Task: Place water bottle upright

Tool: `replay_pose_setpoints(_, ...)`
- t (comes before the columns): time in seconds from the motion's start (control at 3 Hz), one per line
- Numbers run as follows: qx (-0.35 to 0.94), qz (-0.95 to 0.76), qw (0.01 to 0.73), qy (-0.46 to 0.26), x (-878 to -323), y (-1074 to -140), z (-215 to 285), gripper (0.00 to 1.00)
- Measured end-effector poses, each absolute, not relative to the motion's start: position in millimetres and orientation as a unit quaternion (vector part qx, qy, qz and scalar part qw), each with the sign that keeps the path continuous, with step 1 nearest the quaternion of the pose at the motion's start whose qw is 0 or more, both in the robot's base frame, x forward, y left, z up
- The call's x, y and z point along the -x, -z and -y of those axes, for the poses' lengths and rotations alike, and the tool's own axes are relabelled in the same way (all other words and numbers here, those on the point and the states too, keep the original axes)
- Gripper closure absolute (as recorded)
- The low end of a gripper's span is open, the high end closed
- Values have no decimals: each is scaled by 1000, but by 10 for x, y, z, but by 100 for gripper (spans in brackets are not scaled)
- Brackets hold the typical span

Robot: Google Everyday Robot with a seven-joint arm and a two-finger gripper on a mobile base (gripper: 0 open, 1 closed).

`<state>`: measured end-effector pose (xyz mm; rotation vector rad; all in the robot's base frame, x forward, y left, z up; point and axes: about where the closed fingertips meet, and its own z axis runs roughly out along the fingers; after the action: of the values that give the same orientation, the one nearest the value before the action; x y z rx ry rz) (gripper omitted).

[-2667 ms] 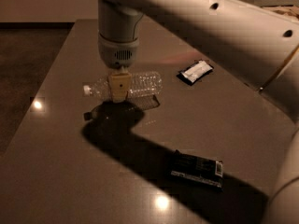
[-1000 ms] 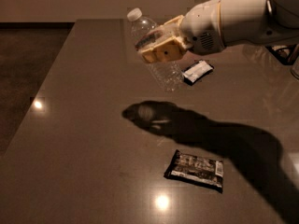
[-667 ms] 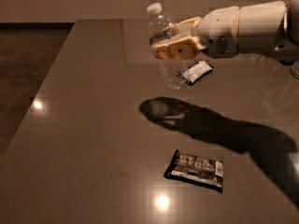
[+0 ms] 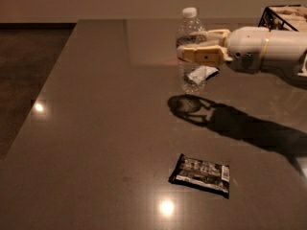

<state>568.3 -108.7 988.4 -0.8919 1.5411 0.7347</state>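
Note:
The water bottle is a clear ribbed plastic bottle with a white cap. It stands nearly upright in the air above the grey table, cap up, its base well clear of the surface. My gripper reaches in from the right and is shut on the bottle's middle, its tan fingers wrapped around the body. The bottle's shadow lies on the table below and slightly in front.
A dark snack packet lies flat near the front of the table. A white-and-dark packet lies behind the bottle. A wire basket stands at the far right back. The table's left edge drops to dark floor.
The bottle was lying on the table with the gripper closing on it; it has been lifted, turned from tilted to nearly upright, and carried right and toward the back.

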Motion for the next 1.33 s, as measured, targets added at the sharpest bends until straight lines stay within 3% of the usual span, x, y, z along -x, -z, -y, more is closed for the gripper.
replay_pose_setpoints(1.33, 356, -614, 625, -325, -5664, -9542, 1424, 100)
